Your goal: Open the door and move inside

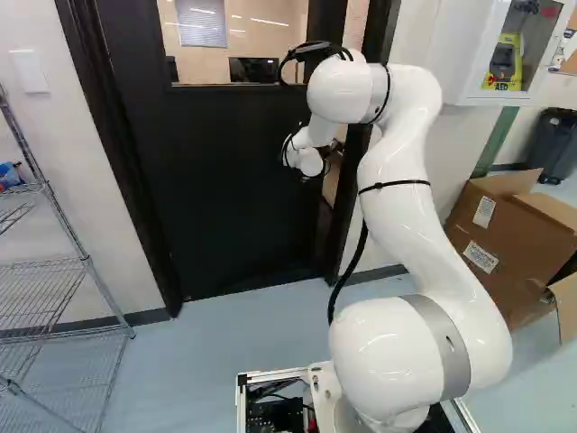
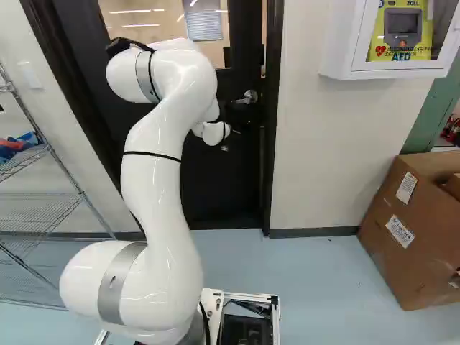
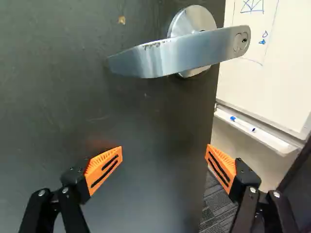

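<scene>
The black door (image 1: 225, 180) with a window stands ajar in the left base view, a narrow gap along its handle side. In the right base view my gripper (image 2: 235, 131), small and dark against the door, is just below the lever handle (image 2: 248, 97). Seen from the wrist, the silver lever (image 3: 180, 52) lies ahead of the gripper (image 3: 164, 153), touching neither finger. The fingers are spread wide with nothing between them; one is in front of the door face (image 3: 146, 111), the other out past its free edge, by the opening.
Through the opening show a whiteboard (image 3: 267, 63), its marker tray (image 3: 257, 131) and dark carpet. The door frame (image 1: 359, 171) borders the gap. A wire shelf (image 1: 54, 298) stands at the left, cardboard boxes (image 2: 413, 230) at the right, and an AED cabinet (image 2: 392, 39) hangs on the wall.
</scene>
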### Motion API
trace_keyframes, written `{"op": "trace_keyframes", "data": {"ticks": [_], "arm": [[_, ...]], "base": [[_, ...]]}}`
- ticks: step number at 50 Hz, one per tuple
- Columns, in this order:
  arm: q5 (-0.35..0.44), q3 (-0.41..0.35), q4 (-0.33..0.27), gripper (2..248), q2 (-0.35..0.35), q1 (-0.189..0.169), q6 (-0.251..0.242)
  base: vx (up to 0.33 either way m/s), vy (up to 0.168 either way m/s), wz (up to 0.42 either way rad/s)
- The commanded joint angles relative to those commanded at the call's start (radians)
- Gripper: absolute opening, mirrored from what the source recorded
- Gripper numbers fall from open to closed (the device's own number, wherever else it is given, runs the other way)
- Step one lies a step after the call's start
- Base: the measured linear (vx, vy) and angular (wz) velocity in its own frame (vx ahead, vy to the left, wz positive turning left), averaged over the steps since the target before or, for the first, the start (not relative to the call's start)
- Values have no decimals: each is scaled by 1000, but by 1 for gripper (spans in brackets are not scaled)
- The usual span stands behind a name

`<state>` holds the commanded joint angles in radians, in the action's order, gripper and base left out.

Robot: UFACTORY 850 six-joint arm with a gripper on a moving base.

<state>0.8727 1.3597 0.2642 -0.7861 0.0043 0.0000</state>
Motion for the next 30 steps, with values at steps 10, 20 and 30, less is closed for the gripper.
{"op": "trace_keyframes", "data": {"ticks": [10, 20, 30], "arm": [[0, 67, 0, 247, -47, 13, 0], [0, 137, 0, 247, -96, 25, 0], [0, 209, 0, 247, -145, 37, 0]], "base": [[0, 0, 0], [0, 0, 0], [0, 0, 0]]}}
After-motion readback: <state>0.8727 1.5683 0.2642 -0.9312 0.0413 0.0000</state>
